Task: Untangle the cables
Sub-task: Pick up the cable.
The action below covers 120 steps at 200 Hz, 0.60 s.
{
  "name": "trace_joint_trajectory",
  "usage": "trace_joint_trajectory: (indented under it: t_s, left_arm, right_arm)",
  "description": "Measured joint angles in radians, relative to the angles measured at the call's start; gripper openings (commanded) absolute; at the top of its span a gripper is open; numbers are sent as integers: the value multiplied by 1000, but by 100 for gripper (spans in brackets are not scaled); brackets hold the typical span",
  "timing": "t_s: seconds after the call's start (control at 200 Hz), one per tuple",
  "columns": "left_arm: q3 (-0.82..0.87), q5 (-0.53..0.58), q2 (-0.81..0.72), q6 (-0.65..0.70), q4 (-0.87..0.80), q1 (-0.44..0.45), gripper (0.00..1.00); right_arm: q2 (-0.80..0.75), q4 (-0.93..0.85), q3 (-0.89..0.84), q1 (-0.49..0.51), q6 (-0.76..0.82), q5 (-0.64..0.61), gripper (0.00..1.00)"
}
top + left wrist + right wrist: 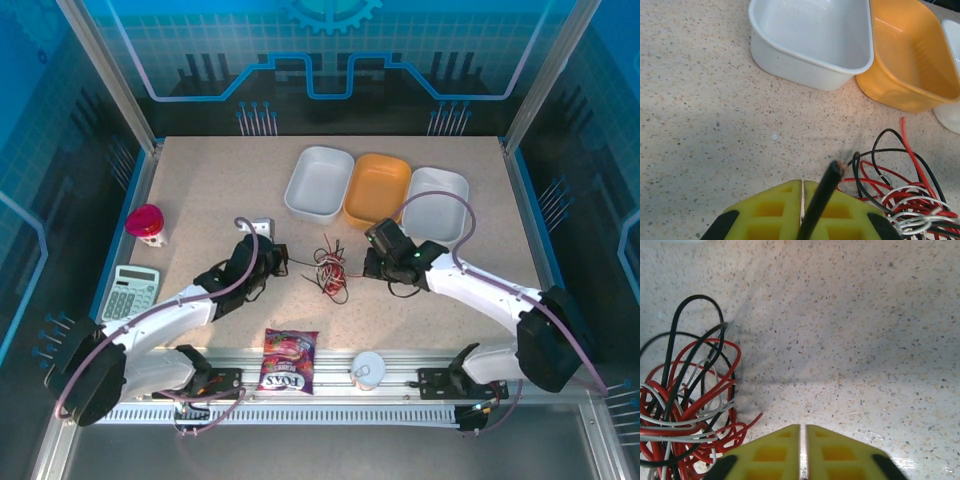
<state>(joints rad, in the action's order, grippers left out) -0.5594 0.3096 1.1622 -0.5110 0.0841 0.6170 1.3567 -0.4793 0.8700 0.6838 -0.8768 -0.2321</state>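
Cables (687, 405): thin glossy loops, speckled tabletop (865, 340)

Orange bin (377, 188), calculator (132, 291), snack bag (288, 360)

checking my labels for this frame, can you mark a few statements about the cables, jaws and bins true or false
1. The left jaws are shut on a black cable. True.
2. The cables lie in the orange bin. False: they lie tangled on the table, between the two arms.
3. The right jaws stand wide open. False: they are closed together, nothing visible between them.
4. The orange bin sits between the left white bin and the right white bin. True.
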Motion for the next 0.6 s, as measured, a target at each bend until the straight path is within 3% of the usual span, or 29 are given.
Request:
trace_joint_trajectory:
  t_s: [0.125,0.265,0.47,0.6]
  left_arm:
    - [-1,-48,69,9,32,0,0]
    - [-3,-108,119,13,64,0,0]
    - [-40,-150,140,15,82,0,0]
    - [-46,-151,140,15,86,0,0]
  right_arm:
    - [34,-14,39,32,33,-8,37]
    - [33,-44,87,67,66,-33,44]
    - [14,-69,126,93,116,-48,45]
    - [27,-97,187,137,130,-48,41]
